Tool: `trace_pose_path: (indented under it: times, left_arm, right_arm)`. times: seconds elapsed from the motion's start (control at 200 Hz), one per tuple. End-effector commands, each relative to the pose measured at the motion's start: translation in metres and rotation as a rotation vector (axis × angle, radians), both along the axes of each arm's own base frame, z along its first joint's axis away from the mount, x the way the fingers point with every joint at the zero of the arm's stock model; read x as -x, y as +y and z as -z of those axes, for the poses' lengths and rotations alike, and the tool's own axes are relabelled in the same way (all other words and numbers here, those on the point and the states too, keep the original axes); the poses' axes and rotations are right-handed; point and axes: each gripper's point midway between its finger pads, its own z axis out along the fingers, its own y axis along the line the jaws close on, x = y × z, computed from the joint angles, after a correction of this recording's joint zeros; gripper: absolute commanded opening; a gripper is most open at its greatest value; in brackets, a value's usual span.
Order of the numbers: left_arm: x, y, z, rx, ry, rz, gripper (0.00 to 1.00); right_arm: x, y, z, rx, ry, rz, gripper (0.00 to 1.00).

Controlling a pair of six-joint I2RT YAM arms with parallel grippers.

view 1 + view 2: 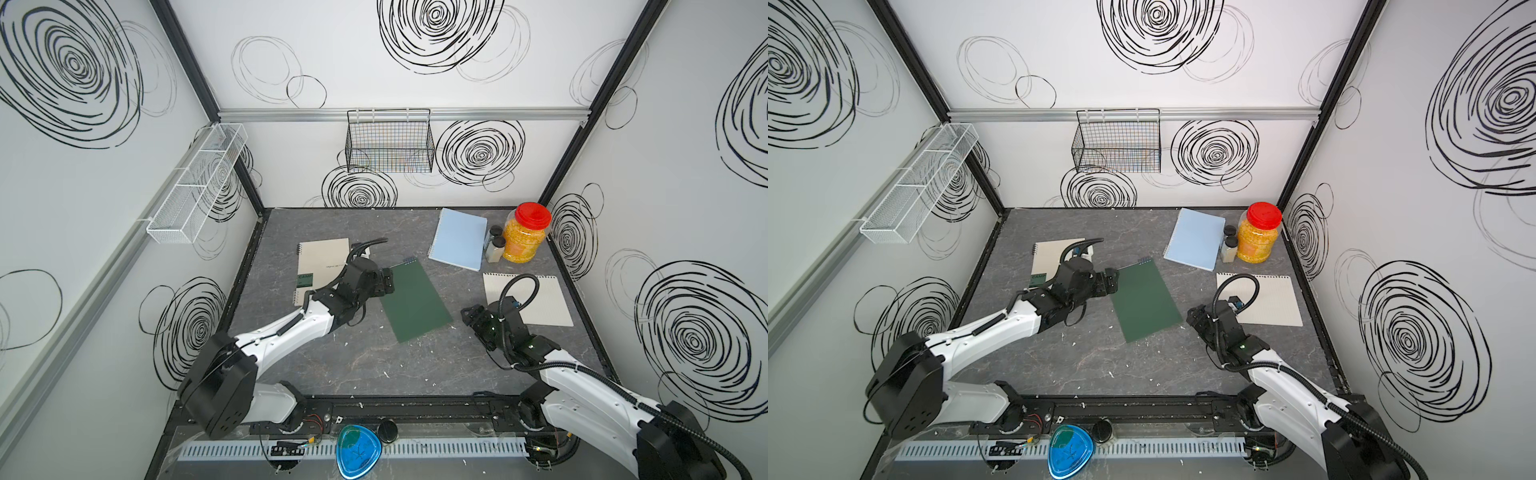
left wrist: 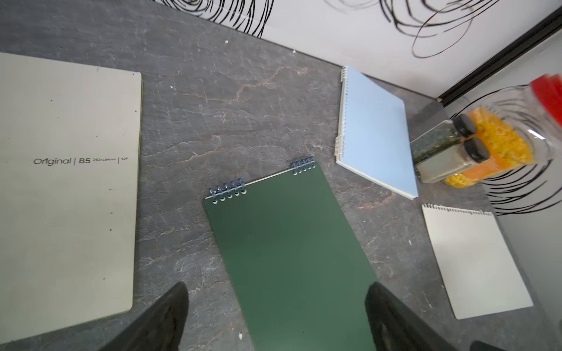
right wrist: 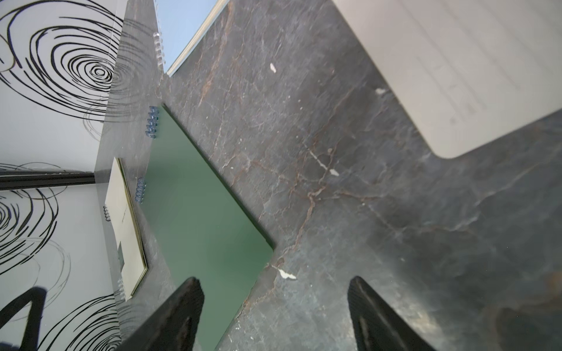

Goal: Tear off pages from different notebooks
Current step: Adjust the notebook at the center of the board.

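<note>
One torn page lies right of the green notebook, I judge more remain; my left hand and right hand gape empty.

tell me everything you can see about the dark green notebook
The dark green notebook is a closed, top-bound pad with a plain matte cover, card by the look. Two clusters of bluish wire coils bind its short far edge, where a thin pale line of pages shows. It lies flat and skewed on the grey table, clear of everything else laid there. The left pincer hovers open by one long edge; it does not touch the pad.
</note>
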Motion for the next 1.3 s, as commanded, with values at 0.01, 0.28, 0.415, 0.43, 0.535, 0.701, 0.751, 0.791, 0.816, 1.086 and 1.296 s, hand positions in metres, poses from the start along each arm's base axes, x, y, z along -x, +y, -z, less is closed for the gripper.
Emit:
trace_pose_path:
  times: [0.01, 0.28, 0.415, 0.43, 0.535, 0.701, 0.751, 0.791, 0.816, 1.086, 1.296]
  left_arm:
    - [-0.032, -0.010, 0.011, -0.005, 0.037, 0.058, 0.93]
    - [-0.101, -0.024, 0.062, -0.089, 0.153, 0.082, 0.91]
    - [-0.118, -0.018, 0.087, -0.099, 0.206, 0.050, 0.90]
    - [-0.119, -0.017, 0.091, -0.101, 0.214, 0.048, 0.90]
    - [-0.121, -0.018, 0.108, -0.094, 0.257, 0.059, 0.90]
    - [-0.105, -0.033, 0.121, -0.017, 0.283, 0.141, 0.90]
    - [-0.098, -0.038, 0.121, 0.022, 0.279, 0.170, 0.90]
    - [-0.092, -0.039, 0.122, 0.047, 0.280, 0.185, 0.90]
    - [-0.089, -0.040, 0.121, 0.061, 0.275, 0.191, 0.89]
    - [-0.041, -0.051, 0.109, 0.128, 0.222, 0.252, 0.90]
    - [0.006, -0.061, 0.096, 0.141, 0.178, 0.271, 0.90]
  right_arm:
    - [0.005, 0.013, 0.005, -0.052, 0.017, 0.000, 0.78]
    - [0.030, 0.035, 0.014, -0.088, 0.021, -0.001, 0.78]
    - [0.033, 0.038, 0.013, -0.089, 0.004, -0.003, 0.79]
    - [0.034, 0.038, 0.013, -0.091, 0.005, -0.005, 0.79]
    - [0.035, 0.042, 0.018, -0.093, 0.022, -0.020, 0.79]
    - [0.035, 0.049, 0.022, -0.103, 0.031, -0.039, 0.78]
    - [0.034, 0.049, 0.023, -0.103, 0.031, -0.039, 0.78]
    - [0.033, 0.049, 0.023, -0.103, 0.029, -0.036, 0.78]
    - [0.033, 0.049, 0.024, -0.101, 0.028, -0.034, 0.78]
    - [0.026, 0.044, 0.027, -0.083, 0.028, 0.003, 0.79]
    - [0.019, 0.016, 0.036, -0.036, 0.056, 0.065, 0.79]
